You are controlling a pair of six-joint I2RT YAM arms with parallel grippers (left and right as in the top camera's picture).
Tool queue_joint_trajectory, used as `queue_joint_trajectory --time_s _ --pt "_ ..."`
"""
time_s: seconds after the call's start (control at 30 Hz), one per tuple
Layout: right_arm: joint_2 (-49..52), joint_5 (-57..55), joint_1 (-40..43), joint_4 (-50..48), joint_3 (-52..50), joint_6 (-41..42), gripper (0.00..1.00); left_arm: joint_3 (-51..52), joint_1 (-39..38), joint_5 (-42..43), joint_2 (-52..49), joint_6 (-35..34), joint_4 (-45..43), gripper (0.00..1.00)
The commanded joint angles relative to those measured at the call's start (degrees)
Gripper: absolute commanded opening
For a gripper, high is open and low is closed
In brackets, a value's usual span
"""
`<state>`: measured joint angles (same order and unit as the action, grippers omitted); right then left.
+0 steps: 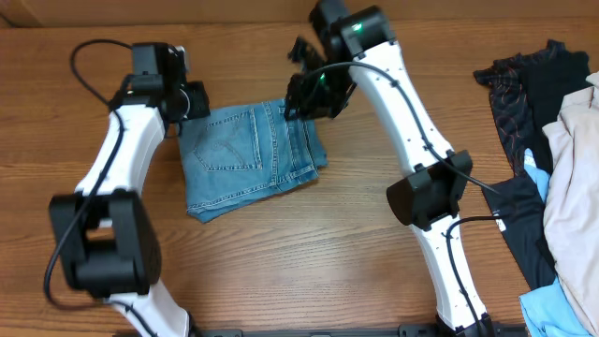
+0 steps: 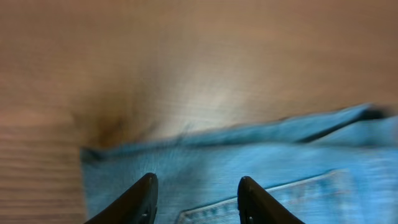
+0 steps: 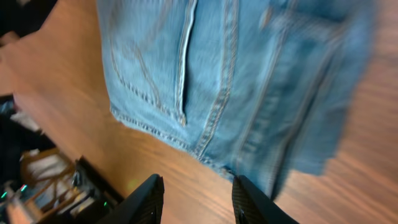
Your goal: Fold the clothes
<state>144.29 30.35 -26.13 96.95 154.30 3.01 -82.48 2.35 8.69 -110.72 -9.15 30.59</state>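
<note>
The clothes, a pair of light blue denim jeans [image 1: 248, 154], lie folded into a compact rectangle on the wooden table, a stitched back pocket facing up. My left gripper [image 1: 192, 101] hovers at the bundle's far left corner. In the left wrist view it [image 2: 196, 186] stands open over the denim [image 2: 249, 155], with nothing between its fingers. My right gripper [image 1: 314, 94] is at the far right corner. In the right wrist view it [image 3: 198, 186] is open above bare wood just off the jeans' edge [image 3: 224, 81], holding nothing.
A heap of other garments lies at the right edge: a dark patterned one [image 1: 524, 84], a beige cloth [image 1: 571, 187] and a light blue piece [image 1: 552, 309]. Bare wood [image 1: 309, 243] stretches in front of the jeans.
</note>
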Motion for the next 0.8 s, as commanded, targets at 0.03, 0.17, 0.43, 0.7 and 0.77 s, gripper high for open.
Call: queue_joint_trajectory --time_s 0.03,0.17,0.43,0.7,0.77 --pt "-0.1 2.8 -2.2 0.1 -7.6 0.0 0.40 -3.9 1.4 -2.0 -7.0 1.7 3.9 0.45" --pt "-0.1 0.2 -3.6 -0.1 -13.9 0.0 0.40 -3.9 2.3 -5.3 -9.9 1.9 8.7 0.45" --pt "-0.1 -4.9 -3.7 -9.0 -25.6 -0.6 0.42 -3.9 2.5 -6.8 -11.1 1.2 24.9 0.34" --pt "-0.2 -22.8 -3.2 -27.5 -34.9 -1.5 0.45 -2.8 2.4 -6.7 -11.1 -1.8 44.0 0.19" --pt "-0.3 -25.6 -2.6 -28.9 -33.3 -1.5 0.46 -1.9 2.4 -6.6 -11.1 -1.8 45.7 0.15"
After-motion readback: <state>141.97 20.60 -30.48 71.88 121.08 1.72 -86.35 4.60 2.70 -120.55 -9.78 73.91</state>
